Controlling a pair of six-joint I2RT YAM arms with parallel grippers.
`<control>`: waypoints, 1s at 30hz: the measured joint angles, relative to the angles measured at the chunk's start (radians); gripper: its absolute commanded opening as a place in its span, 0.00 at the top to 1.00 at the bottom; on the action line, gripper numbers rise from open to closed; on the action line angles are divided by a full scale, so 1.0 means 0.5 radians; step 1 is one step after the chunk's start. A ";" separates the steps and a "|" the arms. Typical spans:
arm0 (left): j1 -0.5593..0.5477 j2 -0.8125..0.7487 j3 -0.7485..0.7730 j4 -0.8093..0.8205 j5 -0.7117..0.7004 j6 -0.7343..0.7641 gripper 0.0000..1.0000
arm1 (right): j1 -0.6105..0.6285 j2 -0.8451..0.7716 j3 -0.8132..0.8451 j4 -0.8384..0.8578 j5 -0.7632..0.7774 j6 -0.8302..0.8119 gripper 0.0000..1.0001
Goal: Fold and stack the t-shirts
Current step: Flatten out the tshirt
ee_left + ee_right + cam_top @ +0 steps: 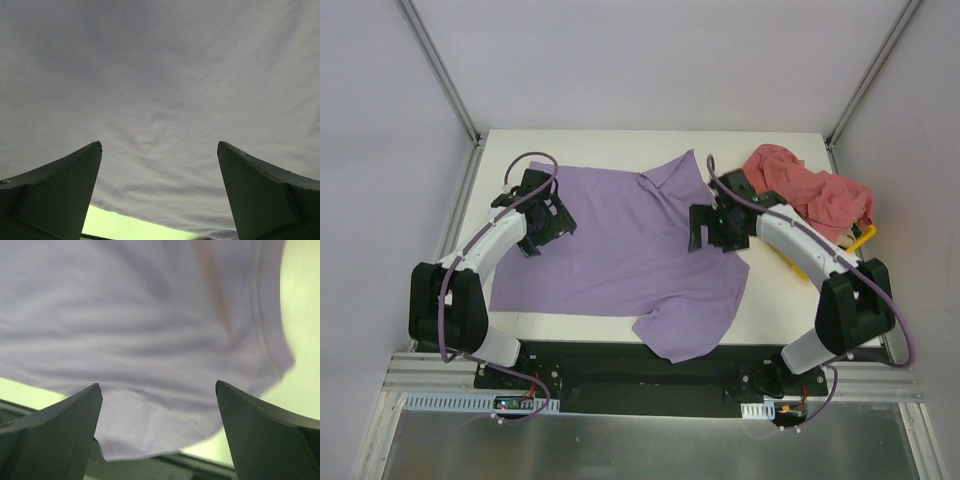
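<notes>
A lavender t-shirt (620, 250) lies spread across the middle of the table, one sleeve hanging over the near edge. My left gripper (548, 222) is open over its left part; the left wrist view shows the cloth (160, 90) between and beyond the spread fingers (65, 185). My right gripper (708, 228) is open over the shirt's right part near the collar; the right wrist view shows the cloth (150, 330) and its hem under the spread fingers (260, 430). Crumpled pink-red t-shirts (810, 190) lie piled at the back right.
A yellow tray (858, 238) peeks out under the pink-red pile at the right edge. The white table (620, 145) is walled by grey panels left, right and behind. A black rail runs along the near edge.
</notes>
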 measured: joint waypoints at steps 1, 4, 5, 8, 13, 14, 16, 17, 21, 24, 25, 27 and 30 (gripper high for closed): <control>0.000 0.052 0.056 0.001 0.001 0.010 0.01 | -0.001 0.095 0.198 -0.012 -0.016 -0.035 0.02; 0.005 0.210 0.229 0.008 0.040 0.056 0.01 | 0.000 0.437 0.754 -0.016 -0.088 -0.151 0.02; 0.016 0.259 0.291 0.005 0.056 0.074 0.01 | 0.000 0.591 0.977 -0.026 -0.118 -0.190 0.02; 0.031 0.419 0.520 -0.003 0.113 0.128 0.01 | -0.001 1.003 1.529 -0.120 -0.170 -0.274 0.02; 0.072 0.661 0.847 0.019 0.208 0.198 0.01 | -0.009 1.691 2.390 -0.269 -0.213 -0.377 0.04; 0.081 0.703 0.884 0.024 0.214 0.206 0.01 | -0.015 1.774 2.469 -0.291 -0.213 -0.395 0.04; 0.100 0.809 0.954 0.030 0.241 0.220 0.01 | -0.032 1.878 2.531 -0.336 -0.201 -0.427 0.04; 0.112 0.858 0.970 0.035 0.249 0.228 0.01 | -0.045 1.918 2.535 -0.360 -0.191 -0.442 0.04; 0.161 1.011 0.964 0.001 0.262 0.246 0.01 | -0.110 1.968 2.498 -0.441 -0.190 -0.481 0.04; 0.184 1.041 0.872 -0.015 0.261 0.247 0.01 | -0.156 1.941 2.346 -0.436 -0.204 -0.494 0.02; 0.186 1.041 0.847 -0.027 0.260 0.247 0.01 | -0.166 1.923 2.270 -0.439 -0.202 -0.493 0.02; 0.185 1.039 0.778 -0.034 0.258 0.248 0.01 | -0.181 1.802 2.035 -0.360 -0.204 -0.484 0.02; 0.185 0.974 0.615 -0.021 0.237 0.243 0.01 | -0.175 1.527 1.538 -0.230 -0.174 -0.424 0.02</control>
